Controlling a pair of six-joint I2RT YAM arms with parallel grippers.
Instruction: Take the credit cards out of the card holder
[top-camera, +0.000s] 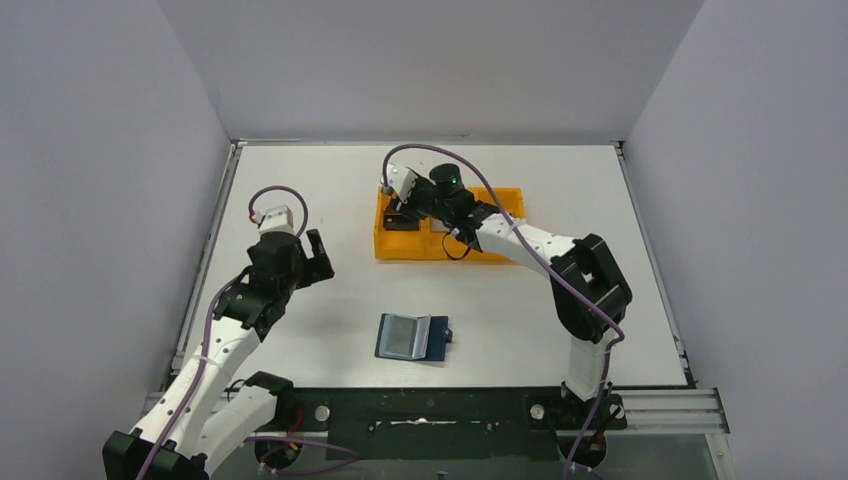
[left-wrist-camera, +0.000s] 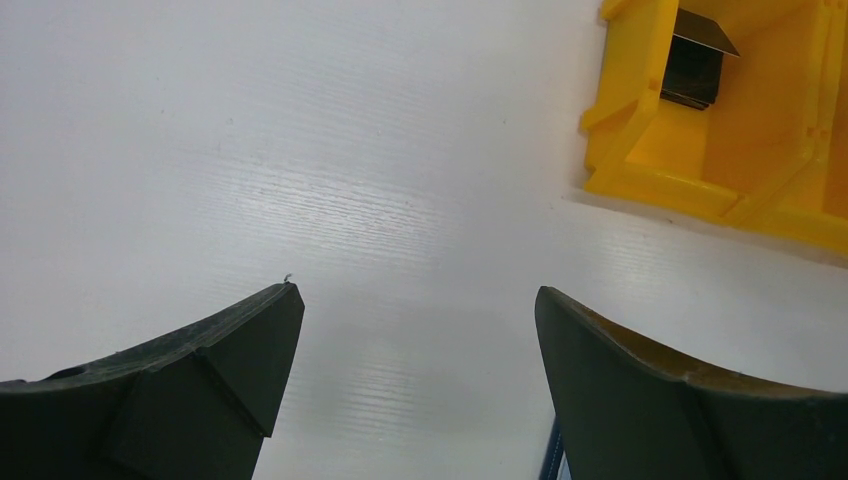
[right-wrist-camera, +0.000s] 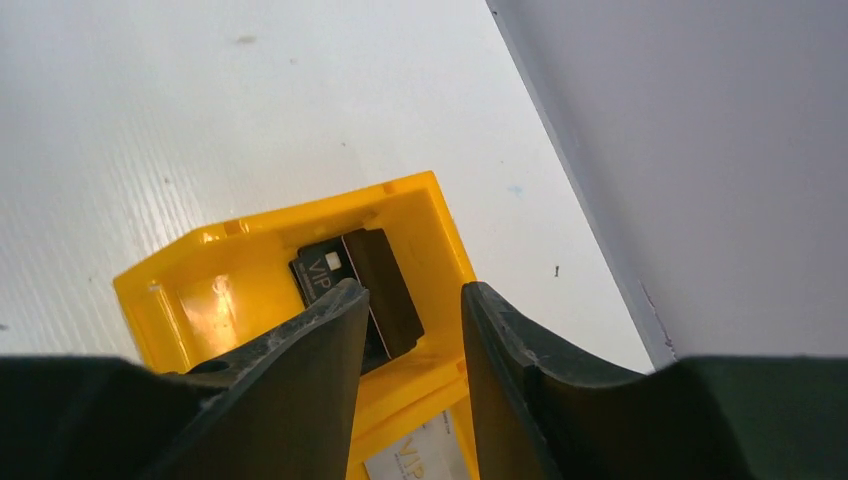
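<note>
Fingers of the right gripper (right-wrist-camera: 412, 300) stand parted, gripping nothing. Just beyond them a dark card (right-wrist-camera: 375, 275) leans in the end compartment of the orange tray (right-wrist-camera: 200, 290). A pale card (right-wrist-camera: 415, 462) lies in the next compartment. Both cards are thin, flat rectangles. The dark one bears "VIP" in pale letters beside a small light square; the pale one reads "VIP" in gold-tan. The tray is glossy moulded plastic. The card holder (top-camera: 412, 337) lies unfolded on the white ribbed table (top-camera: 500, 310), navy at the edges, blue-grey inside, well apart from both arms. The left gripper (left-wrist-camera: 417, 293) hovers over the table, jaws spread wide around nothing.
</note>
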